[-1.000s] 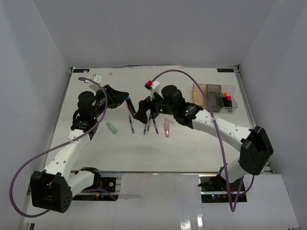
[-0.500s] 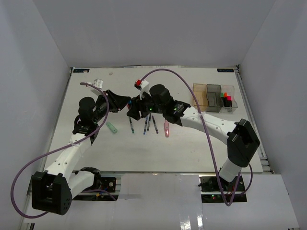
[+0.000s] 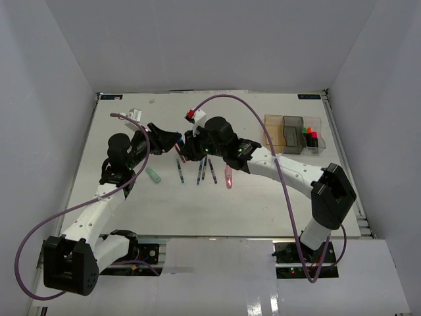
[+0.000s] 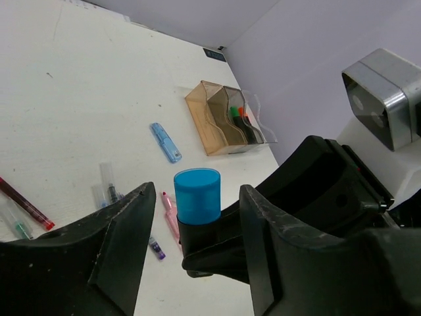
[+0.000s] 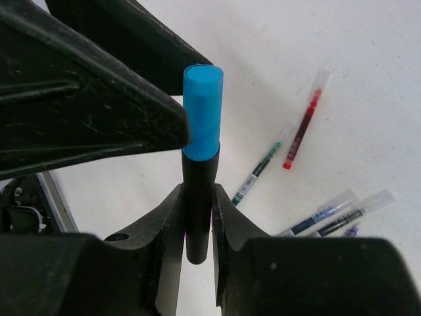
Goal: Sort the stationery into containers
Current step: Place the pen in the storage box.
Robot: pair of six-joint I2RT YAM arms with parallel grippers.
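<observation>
**Clearances.** In the top view the two grippers meet left of the table's (image 3: 263, 204) centre, towards 10 o'clock. White walls close the far, left and right edges. The widest bare surface lies from centre to 6 o'clock. The containers (image 3: 293, 133) stand in a row at 2 o'clock, well apart from the grippers. Loose items lie just below the meeting point: a mint marker (image 3: 153, 176), four thin pens (image 3: 200, 172) and a pink marker (image 3: 228, 176).

**Task item.** The blue-capped highlighter (image 5: 200, 158) is held between the two grippers and appears to be off the surface. In the right wrist view its long axis runs 6 to 12 o'clock, cap at 12. In the top view the cap seems to point towards 10 o'clock, but little of it shows there.

**Gripper state.**
- Right gripper (image 5: 197, 197): clenched on the black barrel, with one finger pressed to each side.
- Left gripper (image 4: 197, 204): spread, with a finger on either side of the cap and a gap at each side (the right wrist view shows one finger edge at the cap).

**Obscured.** The barrel's lower end shows between the right fingers. The left wrist view shows only the cap and a short stretch of the barrel. A red pen (image 5: 301, 128) and a green pen (image 5: 260, 170) lie behind the highlighter. The pens at 4 o'clock in that view are cut off by the finger.
</observation>
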